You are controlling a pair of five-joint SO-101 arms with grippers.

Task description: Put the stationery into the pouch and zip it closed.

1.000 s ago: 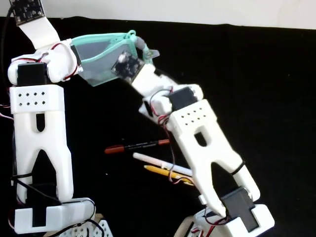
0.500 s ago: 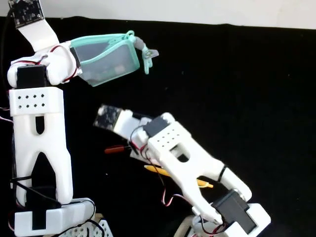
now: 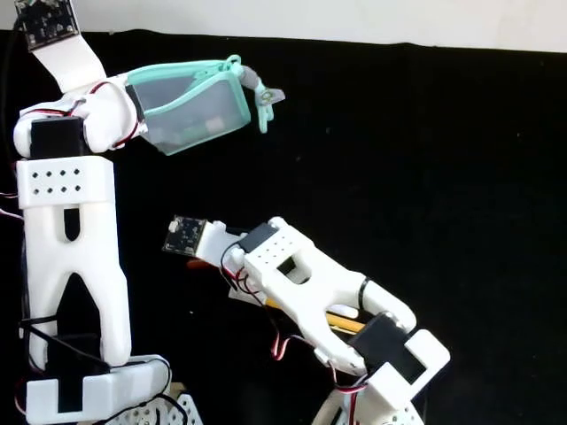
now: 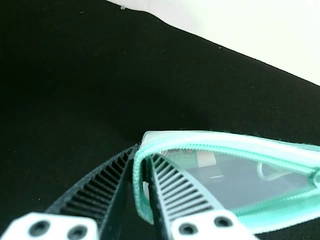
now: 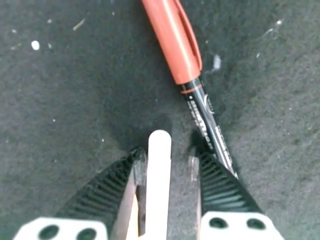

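The black cloth worktop (image 3: 443, 177) carries a red-capped marker (image 5: 175, 45), a white pen (image 5: 159, 170) just beside it, and a yellow pen (image 3: 341, 321) lying nearer.

No wording can be read in any of the views. The red-capped marker (image 5: 192, 95) carries a few lines of small white print along its black barrel, just past the cap, too fine to make out. Inside the clear, green-edged pouch (image 4: 235, 175) a small white label (image 4: 206, 159) lies close under the zip; its marks are illegible.
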